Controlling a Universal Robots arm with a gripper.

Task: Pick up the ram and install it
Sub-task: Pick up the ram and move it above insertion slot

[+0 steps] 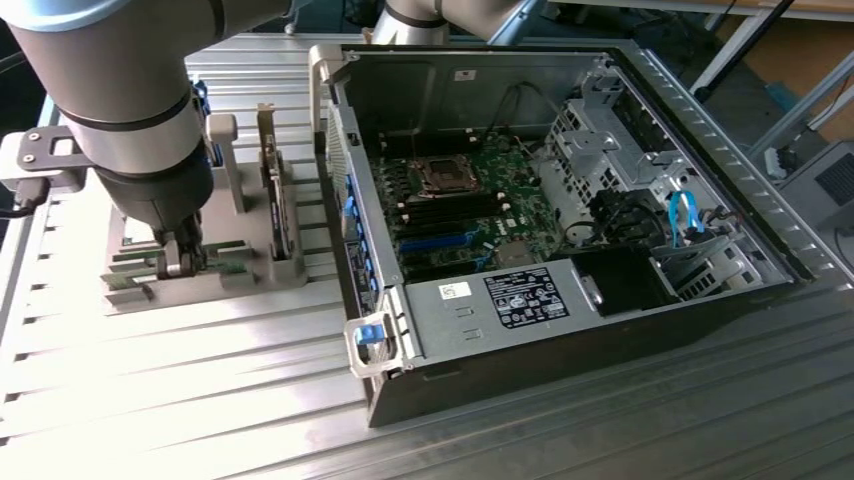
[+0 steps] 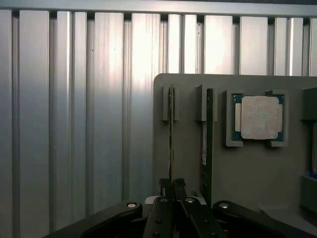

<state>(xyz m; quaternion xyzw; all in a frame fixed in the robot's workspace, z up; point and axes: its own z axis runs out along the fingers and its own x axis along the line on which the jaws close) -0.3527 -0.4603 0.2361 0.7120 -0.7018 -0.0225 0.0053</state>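
Note:
The ram (image 2: 171,134) stands on edge in a slot of the grey parts holder (image 2: 188,158), seen as a thin dark line in the wrist view. My gripper (image 2: 171,183) is down over its middle, and its two dark fingers (image 2: 163,184) are shut on the stick from both sides. In the exterior view my gripper (image 1: 180,258) reaches down into the same holder (image 1: 200,290) at the exterior view's left, with a green strip of the ram (image 1: 230,260) showing beside it. The stick still sits in its slot.
A second green stick (image 2: 208,144) stands in the slot beside it, and a square silver processor (image 2: 258,117) lies in a further pocket. A dark expansion card (image 1: 274,195) stands upright in the holder. The open computer case (image 1: 400,350) with its motherboard (image 1: 447,205) lies to the exterior view's right.

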